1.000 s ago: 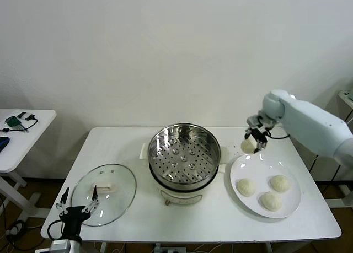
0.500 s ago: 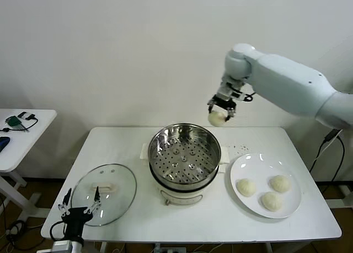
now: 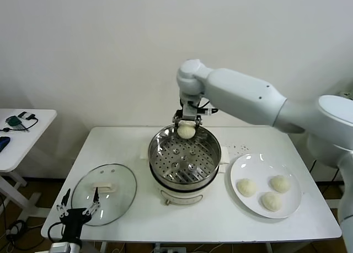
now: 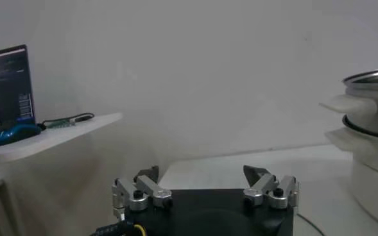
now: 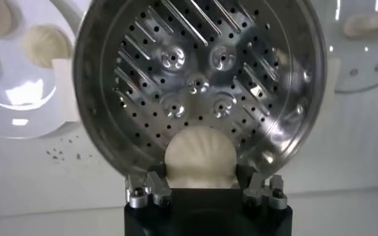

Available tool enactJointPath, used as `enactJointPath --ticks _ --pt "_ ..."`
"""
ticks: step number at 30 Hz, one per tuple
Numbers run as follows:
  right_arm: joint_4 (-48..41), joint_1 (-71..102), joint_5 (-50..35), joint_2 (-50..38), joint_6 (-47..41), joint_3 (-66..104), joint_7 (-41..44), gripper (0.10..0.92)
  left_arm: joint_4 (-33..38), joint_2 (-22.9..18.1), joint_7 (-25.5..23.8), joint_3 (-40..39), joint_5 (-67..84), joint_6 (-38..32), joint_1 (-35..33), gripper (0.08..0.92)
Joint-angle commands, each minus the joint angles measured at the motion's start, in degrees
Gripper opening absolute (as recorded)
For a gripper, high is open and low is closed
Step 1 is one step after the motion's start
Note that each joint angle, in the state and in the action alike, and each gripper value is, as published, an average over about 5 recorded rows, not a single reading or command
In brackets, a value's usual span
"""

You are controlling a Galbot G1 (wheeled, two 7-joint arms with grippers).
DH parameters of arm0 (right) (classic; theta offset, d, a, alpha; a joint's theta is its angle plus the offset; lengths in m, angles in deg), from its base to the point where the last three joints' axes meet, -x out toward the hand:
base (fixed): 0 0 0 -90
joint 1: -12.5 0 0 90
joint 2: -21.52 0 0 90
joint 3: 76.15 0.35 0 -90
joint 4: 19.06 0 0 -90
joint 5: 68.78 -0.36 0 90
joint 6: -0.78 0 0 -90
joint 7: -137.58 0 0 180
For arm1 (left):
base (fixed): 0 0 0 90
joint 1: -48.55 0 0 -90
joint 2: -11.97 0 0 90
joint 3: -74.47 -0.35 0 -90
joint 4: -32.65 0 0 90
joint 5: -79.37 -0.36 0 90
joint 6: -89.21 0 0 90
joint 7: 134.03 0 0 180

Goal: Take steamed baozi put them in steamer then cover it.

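My right gripper (image 3: 186, 126) is shut on one cream-white steamed baozi (image 3: 186, 132) and holds it just above the back part of the steamer (image 3: 185, 163). In the right wrist view the pleated baozi (image 5: 200, 154) sits between the two fingers, over the steamer's perforated steel floor (image 5: 198, 77), which is bare. Three more baozi (image 3: 246, 187) lie on the white plate (image 3: 259, 167) to the right. The glass cover (image 3: 118, 200) with its white handle lies flat on the table at the front left. Just in front of it, my left gripper (image 3: 77, 209) hangs open and empty.
The steamer stands on a white pot base (image 3: 182, 195) in the middle of the white table (image 3: 220, 220). A side table (image 3: 25, 134) with a few small items is off to the left. In the left wrist view the pot (image 4: 371, 122) shows at the edge.
The right arm has swung left from above the plate, carrying the baozi up and across to above the steamer's back part. The left arm has stayed still.
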State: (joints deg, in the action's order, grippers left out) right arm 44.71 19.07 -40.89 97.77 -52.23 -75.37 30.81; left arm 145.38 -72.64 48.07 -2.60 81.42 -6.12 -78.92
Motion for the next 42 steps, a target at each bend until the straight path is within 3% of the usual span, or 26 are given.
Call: enactJointPath --ticks 1,12,18,24,35,39,42 --pt "-1.33 6.30 10.61 2.12 2.79 2.04 -1.35 0.704 0.12 0.21 -0.06 0.44 0.23 0.09 -0.24 0.823" --pt "-3.51 9.93 12.37 2.36 0.92 3.86 -1.07 0.709 -0.31 0.22 -0.07 0.29 0.42 0.12 -0.10 0.823" --pt "-3.62 8.89 12.31 2.39 0.03 4.23 -2.17 0.809 -0.36 0.19 -0.08 0.17 0.20 0.11 -0.12 0.823" --pt "-1.04 5.73 8.19 1.01 -0.03 4.19 -0.98 0.822 -0.25 0.15 0.03 0.35 0.21 -0.21 -1.00 0.823" --pt "9.29 -7.98 -9.00 -12.64 -3.73 -1.19 1.16 0.823 0.34 0.26 0.04 0.33 0.19 -0.40 -1.97 0.823" --pt "10.11 -17.34 -24.12 -19.90 -9.28 -12.07 -7.24 0.823 0.86 0.23 -0.01 0.24 0.06 -0.25 -2.14 0.823" --pt "10.84 -24.85 -38.76 -24.83 -18.74 -25.29 -14.49 0.823 1.21 0.24 -0.03 0.14 -0.02 -0.26 -2.43 0.823"
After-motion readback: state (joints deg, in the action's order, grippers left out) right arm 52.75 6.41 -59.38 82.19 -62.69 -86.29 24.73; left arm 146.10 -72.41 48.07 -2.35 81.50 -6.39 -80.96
